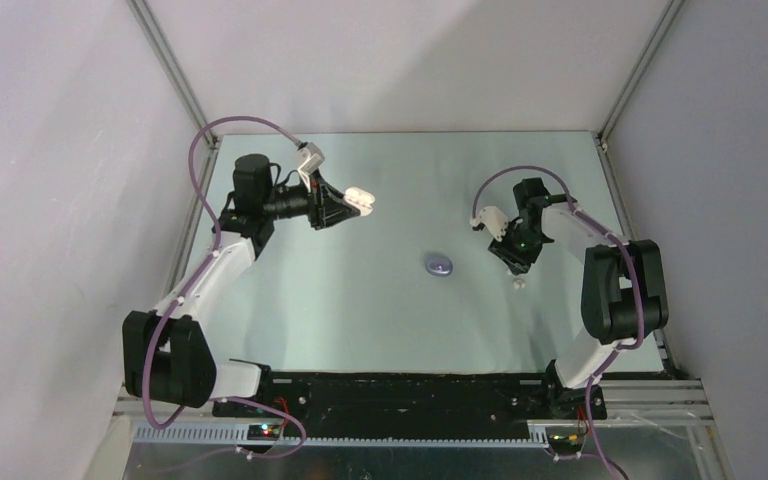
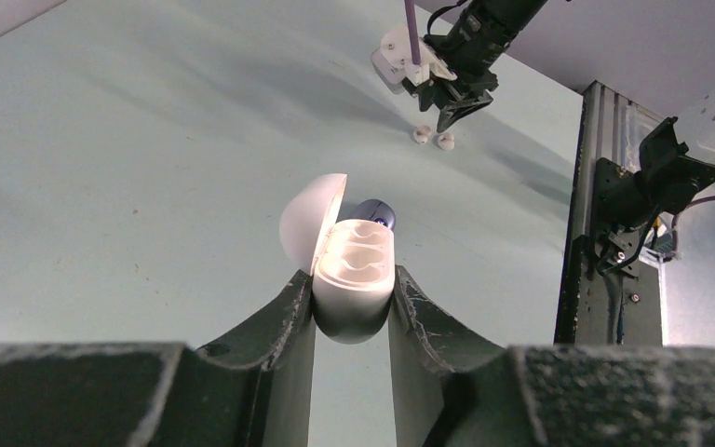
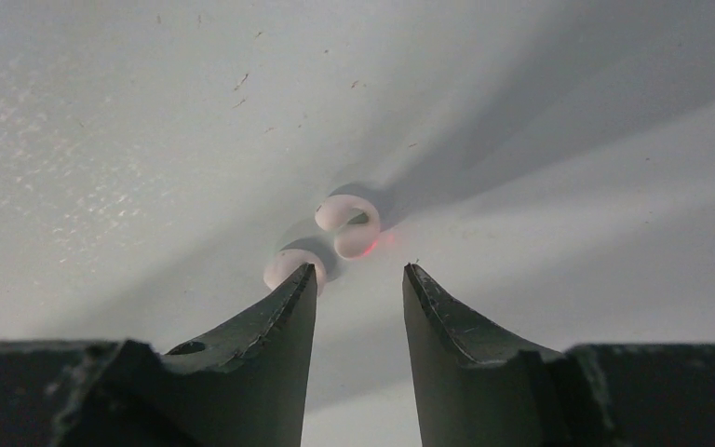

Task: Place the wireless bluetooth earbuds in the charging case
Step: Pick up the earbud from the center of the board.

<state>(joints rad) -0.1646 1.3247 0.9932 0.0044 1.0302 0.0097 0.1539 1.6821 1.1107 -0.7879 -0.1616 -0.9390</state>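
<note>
Earbuds (image 3: 347,223): two small white buds, smooth and rounded, lie on the matte table (image 1: 360,310) just ahead of my right gripper (image 3: 358,270), one partly hidden behind a fingertip. Its fingers stand apart and point down, the arm folded at the elbow. My left gripper (image 2: 352,279) is clamped on the white case (image 2: 354,256), a glossy pebble with its lid swung open and two moulded wells showing. Just beyond it lies a purple case (image 2: 372,212).

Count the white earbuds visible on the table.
2. One white earbud lies just ahead of the right gripper's open jaws; the other sits partly behind one jaw. More may be hidden.
</note>
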